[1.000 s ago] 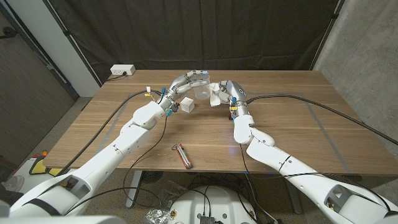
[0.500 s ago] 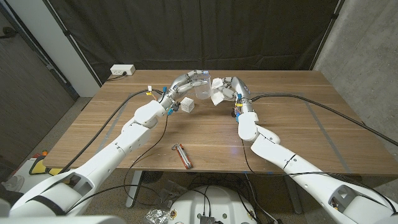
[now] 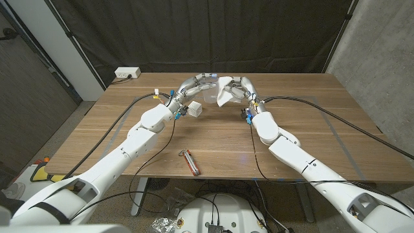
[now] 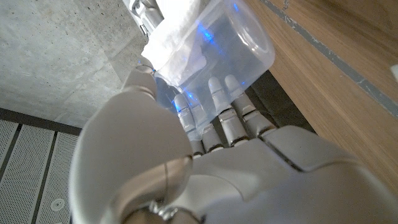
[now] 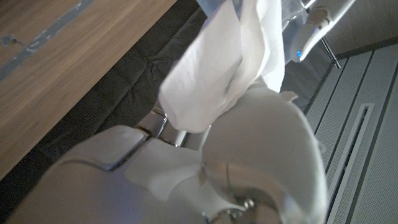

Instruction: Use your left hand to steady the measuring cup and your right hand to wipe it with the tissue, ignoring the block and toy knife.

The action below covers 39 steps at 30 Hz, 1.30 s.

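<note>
The clear plastic measuring cup (image 3: 210, 94) is held up above the far middle of the table by my left hand (image 3: 196, 84), whose fingers wrap around its wall (image 4: 224, 56). My right hand (image 3: 239, 88) grips a white tissue (image 3: 225, 94) and presses it against the cup's right side. In the left wrist view the tissue (image 4: 177, 37) lies bunched over the cup's rim. In the right wrist view the tissue (image 5: 224, 68) hangs from my right hand (image 5: 249, 155) against the cup.
A white block (image 3: 194, 110) lies on the table just below my left hand. The toy knife (image 3: 189, 161) lies near the front edge. A white power strip (image 3: 127, 73) sits at the far left corner of the wooden table (image 3: 310, 129).
My right hand has risen and moved the tissue up along the cup's right side to its rim. The left hand and the cup have stayed in place.
</note>
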Each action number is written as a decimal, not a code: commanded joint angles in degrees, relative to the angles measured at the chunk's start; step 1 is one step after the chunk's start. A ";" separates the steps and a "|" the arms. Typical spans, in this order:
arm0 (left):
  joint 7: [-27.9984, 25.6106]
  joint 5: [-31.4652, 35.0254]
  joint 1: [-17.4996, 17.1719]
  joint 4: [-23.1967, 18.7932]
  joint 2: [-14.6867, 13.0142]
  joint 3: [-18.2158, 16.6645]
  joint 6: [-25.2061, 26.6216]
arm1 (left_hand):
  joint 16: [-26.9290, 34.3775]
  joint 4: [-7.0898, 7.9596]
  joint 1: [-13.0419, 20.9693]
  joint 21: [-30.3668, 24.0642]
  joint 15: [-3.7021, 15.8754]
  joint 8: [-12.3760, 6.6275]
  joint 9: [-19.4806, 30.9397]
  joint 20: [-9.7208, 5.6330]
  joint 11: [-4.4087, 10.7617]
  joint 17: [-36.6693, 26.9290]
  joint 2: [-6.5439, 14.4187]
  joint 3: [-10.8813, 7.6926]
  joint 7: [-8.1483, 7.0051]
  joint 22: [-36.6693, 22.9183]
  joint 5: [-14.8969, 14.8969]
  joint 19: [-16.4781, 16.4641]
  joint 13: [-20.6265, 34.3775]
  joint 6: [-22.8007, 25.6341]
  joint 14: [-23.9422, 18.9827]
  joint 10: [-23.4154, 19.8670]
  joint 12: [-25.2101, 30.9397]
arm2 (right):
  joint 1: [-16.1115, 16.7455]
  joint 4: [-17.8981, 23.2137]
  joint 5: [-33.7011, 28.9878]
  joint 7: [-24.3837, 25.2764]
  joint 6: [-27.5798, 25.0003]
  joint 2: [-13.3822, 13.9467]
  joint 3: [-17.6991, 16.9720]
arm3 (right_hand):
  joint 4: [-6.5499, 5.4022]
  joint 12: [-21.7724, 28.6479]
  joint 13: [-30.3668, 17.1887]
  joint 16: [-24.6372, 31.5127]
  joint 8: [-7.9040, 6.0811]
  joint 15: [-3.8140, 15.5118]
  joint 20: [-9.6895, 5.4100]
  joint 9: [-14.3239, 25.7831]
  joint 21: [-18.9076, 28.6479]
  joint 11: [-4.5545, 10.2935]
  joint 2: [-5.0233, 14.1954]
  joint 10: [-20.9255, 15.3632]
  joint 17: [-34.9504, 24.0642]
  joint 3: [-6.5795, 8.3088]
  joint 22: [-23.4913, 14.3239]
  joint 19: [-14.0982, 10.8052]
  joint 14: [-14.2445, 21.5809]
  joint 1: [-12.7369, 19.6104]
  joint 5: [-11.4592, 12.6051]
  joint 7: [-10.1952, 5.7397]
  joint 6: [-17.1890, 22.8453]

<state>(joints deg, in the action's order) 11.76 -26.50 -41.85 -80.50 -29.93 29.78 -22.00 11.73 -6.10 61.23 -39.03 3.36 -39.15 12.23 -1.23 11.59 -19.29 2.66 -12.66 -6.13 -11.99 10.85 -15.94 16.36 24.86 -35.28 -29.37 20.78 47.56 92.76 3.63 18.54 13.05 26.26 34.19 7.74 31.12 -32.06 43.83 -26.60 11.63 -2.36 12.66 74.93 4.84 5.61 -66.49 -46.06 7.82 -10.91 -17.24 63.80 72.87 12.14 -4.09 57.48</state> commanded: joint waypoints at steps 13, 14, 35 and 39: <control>-0.23 0.05 0.02 -0.46 0.45 -0.01 -0.49 | -0.17 -0.30 -0.17 -0.74 8.61 0.21 0.18 -0.03 0.26 -0.25 0.01 -0.49 -0.14 0.06 0.03 0.43 0.26 -0.04 -0.05 -0.17 -0.03 | 1.20 3.16 -5.51 -2.30 -1.13 0.69 1.20 | -0.15 -0.45 -0.47 -0.71 0.18 1.77 -6.06 0.37 0.58 -0.42 0.44 -0.34 -0.62 -0.13 0.10 0.38 0.17 0.28 0.28 0.02 0.80; -0.11 0.00 0.10 -0.35 0.53 0.01 -0.63 | -0.18 -0.30 -0.17 -0.75 8.59 0.23 0.18 0.00 0.27 -0.26 0.02 -0.50 -0.13 0.07 0.04 0.47 0.26 -0.11 -0.03 -0.19 -0.02 | 1.10 3.34 -6.41 -2.17 -1.67 0.80 1.54 | -0.16 -0.43 -0.57 -0.75 0.19 1.78 -6.01 0.37 0.61 -0.40 0.47 -0.32 -0.64 -0.13 0.10 0.41 0.19 0.29 0.28 0.03 0.84; 0.96 -1.15 0.07 0.43 0.69 -0.52 -1.92 | -0.12 -0.30 -0.29 -1.14 8.61 0.20 0.18 -0.03 0.29 -0.33 0.05 -0.55 -0.16 0.11 0.03 0.58 0.30 -0.11 -0.19 -0.12 -0.03 | -1.32 1.28 -11.93 -3.24 -9.55 -0.02 6.32 | -0.14 -1.08 -0.78 -1.67 0.57 1.79 -6.04 0.42 0.81 -0.57 0.40 -0.49 -0.71 -0.22 0.28 0.45 0.52 0.45 0.29 0.11 1.04; 1.40 -1.28 0.26 0.69 0.57 -0.44 -1.68 | -0.19 -0.32 -0.31 -1.25 8.56 0.22 0.18 -0.06 0.31 -0.34 0.01 -0.55 -0.21 0.12 0.03 0.59 0.31 -0.17 -0.04 -0.14 -0.01 | -1.19 1.48 -12.04 -2.19 -10.35 0.03 5.97 | -0.14 -1.15 -0.89 -2.05 0.63 1.80 -6.02 0.43 0.85 -0.76 0.39 -0.53 -0.56 -0.24 0.29 0.42 0.31 0.47 0.28 0.16 1.09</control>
<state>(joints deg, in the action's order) 12.43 -27.40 -41.67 -80.28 -29.04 29.44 -23.86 11.67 -6.40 60.53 -39.92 3.41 -39.15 12.25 -1.22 11.75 -19.56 3.41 -12.98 -6.23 -11.71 10.81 -15.52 16.35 24.77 -35.08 -29.61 20.80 46.94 94.43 -6.65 15.14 5.89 26.33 39.41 7.74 30.07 -32.80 42.20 -25.62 11.70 -2.35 12.75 75.58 4.43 5.31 -66.90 -46.59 7.82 -10.65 -17.24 64.22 73.27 12.07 -4.29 58.76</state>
